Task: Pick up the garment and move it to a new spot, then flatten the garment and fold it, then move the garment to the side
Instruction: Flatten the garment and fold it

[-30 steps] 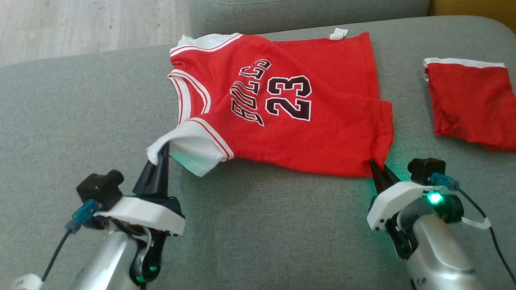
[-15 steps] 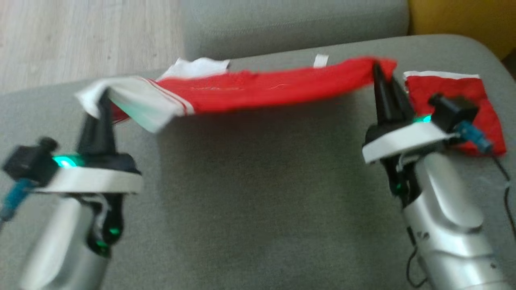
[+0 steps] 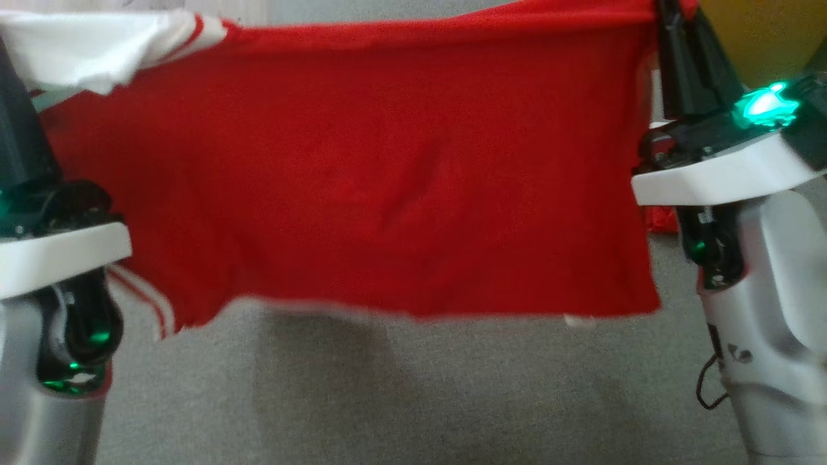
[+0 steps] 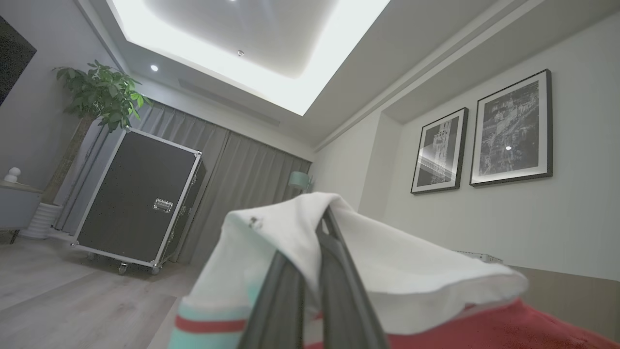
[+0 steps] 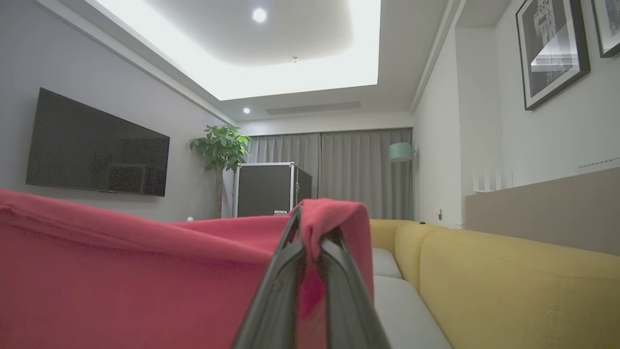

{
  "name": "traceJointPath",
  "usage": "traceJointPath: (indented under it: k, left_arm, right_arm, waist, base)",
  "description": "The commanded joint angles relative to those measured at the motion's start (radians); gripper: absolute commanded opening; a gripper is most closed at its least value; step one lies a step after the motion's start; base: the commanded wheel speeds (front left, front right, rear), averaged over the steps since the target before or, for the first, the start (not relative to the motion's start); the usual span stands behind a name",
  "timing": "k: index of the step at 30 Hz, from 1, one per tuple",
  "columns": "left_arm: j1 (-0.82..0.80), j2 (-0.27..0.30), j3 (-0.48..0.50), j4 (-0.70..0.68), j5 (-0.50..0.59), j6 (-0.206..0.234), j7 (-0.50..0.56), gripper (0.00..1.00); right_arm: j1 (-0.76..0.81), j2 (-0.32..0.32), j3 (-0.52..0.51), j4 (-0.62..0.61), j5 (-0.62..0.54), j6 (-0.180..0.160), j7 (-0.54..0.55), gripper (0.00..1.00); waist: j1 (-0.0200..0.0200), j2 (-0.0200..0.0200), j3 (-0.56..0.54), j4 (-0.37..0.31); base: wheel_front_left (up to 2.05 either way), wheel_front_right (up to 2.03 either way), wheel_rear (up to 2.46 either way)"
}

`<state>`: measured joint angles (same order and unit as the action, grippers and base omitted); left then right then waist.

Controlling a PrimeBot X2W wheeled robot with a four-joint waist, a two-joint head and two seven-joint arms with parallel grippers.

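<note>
- Red knit jersey (image 3: 387, 181) with white, red-striped sleeve trim hung spread like a curtain between the two grippers in the head view. Its top edge was pulled almost straight across the top of that view.
- The left gripper (image 4: 323, 224) was clamped on the white sleeve end. In the left wrist view the white cloth draped over both dark fingertips, and the jaws were pressed together.
- The right gripper (image 5: 304, 215) pinched the red corner at the other end of the top edge. The cloth folded over its tips, and a strip of red showed between the closed fingers.
- The jersey's lower hem ran uneven and blurred, dipping at the left where the striped trim hung, with a small white tag (image 3: 578, 321) near the right end.
- A grey woven cushion (image 3: 387, 400) lay below the hem, bare across the whole stretch between the two forearms.
- A scrap of another red cloth (image 3: 660, 219) showed just past the jersey's right edge, beside the right gripper's body.
- A yellow upholstered sofa (image 5: 508, 281) ran along the right of the right wrist view.
- In the left wrist view, pale wooden floor (image 4: 72, 300) reached back to a black metal-edged wheeled case (image 4: 135, 203).
</note>
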<state>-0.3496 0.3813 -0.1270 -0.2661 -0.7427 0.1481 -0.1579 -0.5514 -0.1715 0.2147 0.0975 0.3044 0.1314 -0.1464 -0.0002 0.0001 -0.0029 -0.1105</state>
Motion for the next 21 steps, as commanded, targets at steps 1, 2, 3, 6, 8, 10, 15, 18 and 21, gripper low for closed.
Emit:
traceJointPath:
  k: [1,2,3,6,8,10,15,18,21]
  left_arm:
    - [-0.055,0.051,0.056,-0.041,-0.008,0.011,0.023,0.00]
    - [-0.068,0.062,0.055,-0.045,-0.008,0.014,0.041,0.00]
    - [-0.085,0.074,0.051,-0.040,-0.002,0.017,0.061,0.00]
    - [-0.180,0.089,0.025,0.008,-0.022,0.006,0.132,0.00]
    - [-0.275,0.100,0.005,0.080,-0.030,-0.011,0.175,0.00]
    - [-0.386,0.110,-0.024,0.178,-0.019,-0.039,0.203,0.00]
    - [-0.700,0.122,-0.080,0.455,0.044,-0.114,0.208,0.00]
    - [-0.871,0.111,-0.100,0.605,0.088,-0.149,0.158,0.00]
    - [-0.983,0.091,-0.114,0.724,0.115,-0.168,0.105,0.00]
  right_arm:
    - [-0.007,-0.002,-0.007,-0.047,-0.011,-0.001,0.029,0.00]
    - [-0.008,-0.002,-0.016,-0.056,-0.016,-0.001,0.051,0.00]
    - [-0.012,-0.004,-0.023,-0.058,-0.023,-0.001,0.075,0.00]
    - [-0.063,-0.004,-0.025,-0.038,-0.011,-0.001,0.144,0.00]
    - [-0.131,-0.016,-0.021,0.012,0.001,-0.001,0.173,0.00]
    - [-0.222,-0.032,-0.007,0.092,0.008,-0.001,0.185,0.00]
    - [-0.502,-0.042,0.023,0.341,0.039,-0.001,0.134,0.00]
    - [-0.664,-0.046,0.010,0.490,0.021,-0.001,0.030,0.00]
    - [-0.776,-0.043,-0.011,0.624,-0.015,-0.001,-0.056,0.00]
  waist:
    - [0.0002,-0.0001,0.009,0.001]
    - [0.0002,-0.0001,0.016,0.002]
    - [0.0002,-0.0001,0.025,0.005]
    - [0.0002,-0.0001,0.083,0.016]
    - [0.0002,-0.0001,0.135,0.024]
    - [0.0002,-0.0001,0.186,0.033]
    - [0.0002,-0.0001,0.300,0.046]
    - [0.0002,-0.0001,0.340,0.058]
    - [0.0002,-0.0001,0.366,0.071]
  base:
    - [0.00,0.00,0.00]
    - [0.00,0.00,0.00]
    - [0.00,0.00,0.00]
    - [0.00,0.00,0.00]
    - [0.00,0.00,0.00]
    - [0.00,0.00,0.00]
    - [0.00,0.00,0.00]
    - [0.00,0.00,0.00]
    - [0.00,0.00,0.00]
